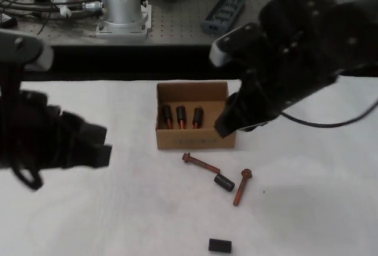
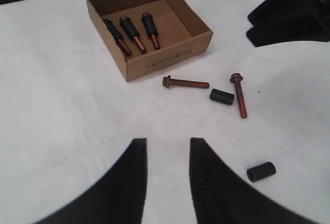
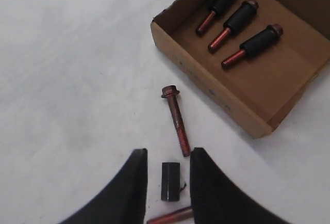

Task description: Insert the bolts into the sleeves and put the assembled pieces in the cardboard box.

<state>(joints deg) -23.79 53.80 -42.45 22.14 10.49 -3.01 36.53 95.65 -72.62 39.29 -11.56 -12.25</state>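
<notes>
The cardboard box (image 1: 195, 141) holds three bolts in black sleeves (image 1: 181, 116). In front of it lie two loose copper bolts (image 1: 201, 163) (image 1: 241, 187) with a black sleeve (image 1: 224, 181) between them. A second sleeve (image 1: 220, 245) lies nearer the front edge. My right gripper (image 3: 168, 154) hangs open above the bench, the first sleeve (image 3: 170, 181) showing in the gap between its fingers and a bolt (image 3: 176, 120) just beyond. My left gripper (image 2: 167, 144) is open and holds nothing, back at the left, with the box (image 2: 165, 61) and loose parts ahead of it.
White cloth (image 1: 118, 209) covers the bench. Behind it a dark perforated board carries a metal post (image 1: 121, 2), cables and a blue block (image 1: 223, 13). The right arm's dark bulk (image 1: 295, 61) hangs over the box's right side.
</notes>
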